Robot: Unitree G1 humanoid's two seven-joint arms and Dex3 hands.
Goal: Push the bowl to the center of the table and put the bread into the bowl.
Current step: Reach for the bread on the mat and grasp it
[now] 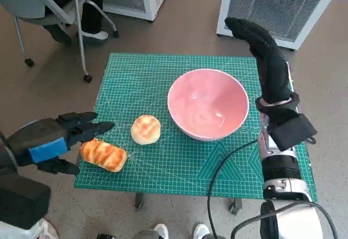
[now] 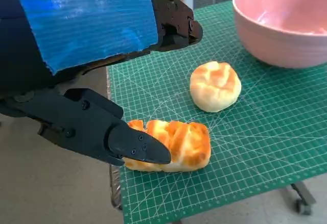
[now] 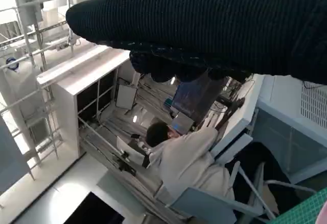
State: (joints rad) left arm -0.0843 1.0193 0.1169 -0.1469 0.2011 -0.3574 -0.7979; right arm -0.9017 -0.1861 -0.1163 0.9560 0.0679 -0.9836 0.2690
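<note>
A pink bowl stands empty on the green mat, right of the middle. A round bun lies just left of it. A long golden bread lies near the front left corner. My left hand hovers at that bread's left end with fingers spread and nothing gripped. In the left wrist view one black finger overlaps the long bread, with the round bun and the bowl beyond. My gloved right hand is raised beside the bowl's right rim, fingers stretched out, holding nothing.
A wheeled chair with a seated person's legs stands at the back left. White mesh-fronted units stand behind the table. A black cable crosses the mat's front right. Shoes show below the front edge. A seated person appears in the right wrist view.
</note>
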